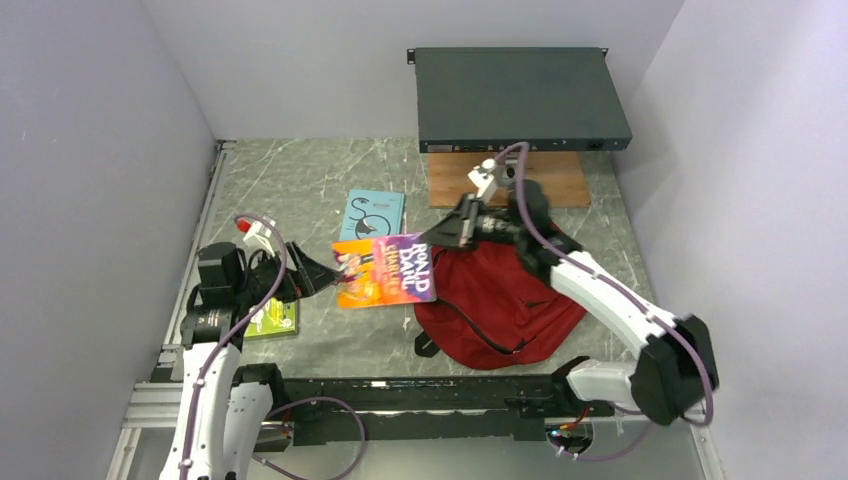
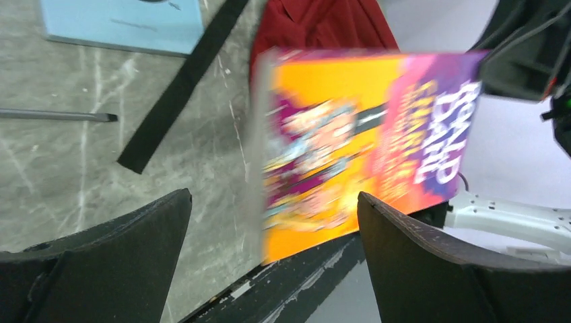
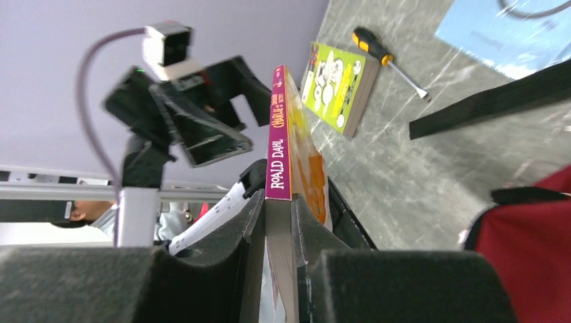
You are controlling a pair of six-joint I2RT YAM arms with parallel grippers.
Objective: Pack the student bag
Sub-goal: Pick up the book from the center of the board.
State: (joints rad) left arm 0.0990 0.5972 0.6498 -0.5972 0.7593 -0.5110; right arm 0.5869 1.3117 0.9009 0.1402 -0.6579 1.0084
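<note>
My right pincer (image 3: 279, 208) clamps the Roald Dahl book (image 1: 385, 270); my left pincer (image 1: 318, 272) gapes clear of it. Next I must pass it to my left pincer.

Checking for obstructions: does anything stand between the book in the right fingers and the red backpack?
Nothing visible does. The orange and purple paperback book, clamped in the right fingers, hangs at the left edge of the dark red fabric backpack. The left fingers stand open.
</note>
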